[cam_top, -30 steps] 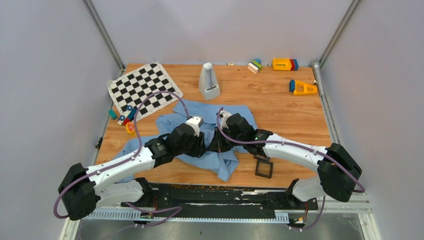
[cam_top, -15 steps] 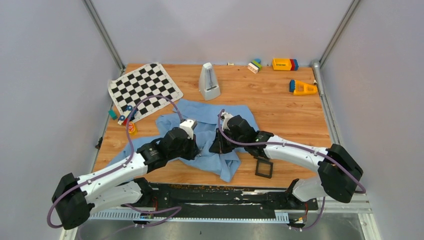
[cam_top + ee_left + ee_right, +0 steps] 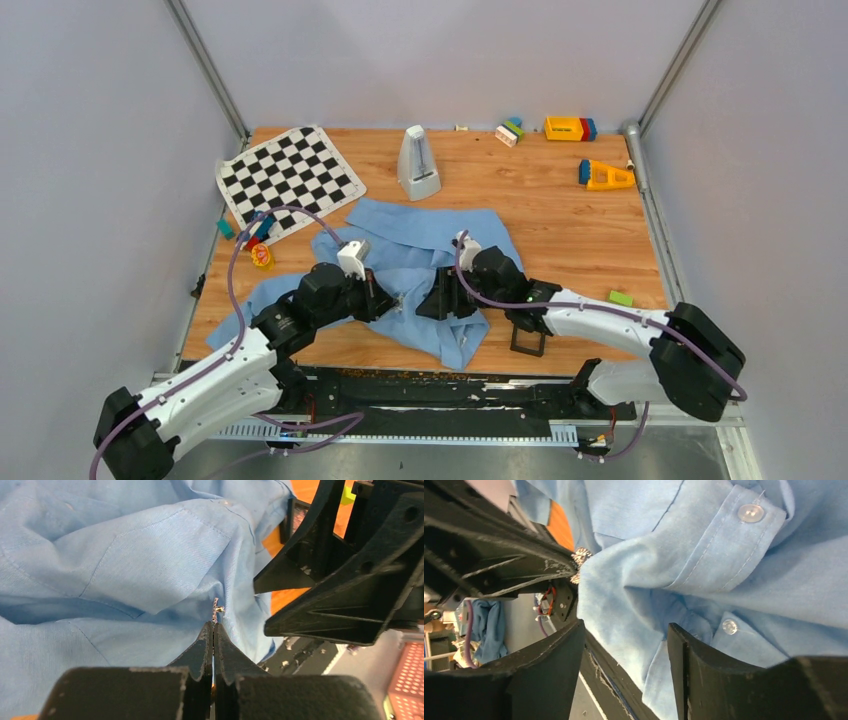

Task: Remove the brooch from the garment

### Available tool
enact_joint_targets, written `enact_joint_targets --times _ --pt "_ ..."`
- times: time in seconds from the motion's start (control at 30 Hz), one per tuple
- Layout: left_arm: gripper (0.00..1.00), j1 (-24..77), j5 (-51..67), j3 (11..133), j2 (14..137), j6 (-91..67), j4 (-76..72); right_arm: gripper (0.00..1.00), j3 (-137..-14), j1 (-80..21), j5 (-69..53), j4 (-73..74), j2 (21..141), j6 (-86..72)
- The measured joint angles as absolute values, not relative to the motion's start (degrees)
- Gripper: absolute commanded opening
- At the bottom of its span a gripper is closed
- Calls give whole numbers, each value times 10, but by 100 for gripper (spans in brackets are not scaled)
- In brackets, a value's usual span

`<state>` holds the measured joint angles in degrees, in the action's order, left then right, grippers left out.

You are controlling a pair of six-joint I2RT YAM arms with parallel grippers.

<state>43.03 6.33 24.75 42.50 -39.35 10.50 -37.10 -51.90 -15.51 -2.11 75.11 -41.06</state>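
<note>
The garment (image 3: 430, 235) is a light blue shirt, crumpled on the wooden table. My left gripper (image 3: 214, 625) is shut on the brooch (image 3: 216, 611), a small silvery piece sticking out past its tips against a fold of the shirt (image 3: 150, 570). I cannot tell whether the brooch is still pinned to the cloth. In the right wrist view the brooch (image 3: 581, 557) glints at the tip of the left fingers. My right gripper (image 3: 624, 630) stands open with nothing between its fingers. From above, the left gripper (image 3: 385, 300) and the right gripper (image 3: 437, 300) face each other closely.
A checkerboard mat (image 3: 290, 175) lies at the back left with small coloured pieces (image 3: 255, 235) beside it. A grey metronome (image 3: 419, 162) stands behind the shirt. A black square frame (image 3: 528, 338) lies under my right arm, a green block (image 3: 621, 298) to its right, and yellow toys (image 3: 570, 128) at the back.
My left gripper has closed on the brooch and drawn back toward the near left. My right gripper has opened and let go of the cloth, sliding nearer.
</note>
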Motion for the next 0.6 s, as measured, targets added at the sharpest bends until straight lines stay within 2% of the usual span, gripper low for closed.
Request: enact_joint_targets --times 0.1,0.23,0.43,0.6 --pt "0 429 87 237 415 -409 91 66 -320 -519 -163 -84 708 -426" --pt "0 427 121 237 418 -428 64 64 -305 -519 -177 -140 705 -434" --pt "0 427 180 216 429 -467 -10 45 -302 -519 -195 -205 720 -446" --pt "0 426 191 201 414 -484 -24 39 -293 -519 -203 -236 720 -461"
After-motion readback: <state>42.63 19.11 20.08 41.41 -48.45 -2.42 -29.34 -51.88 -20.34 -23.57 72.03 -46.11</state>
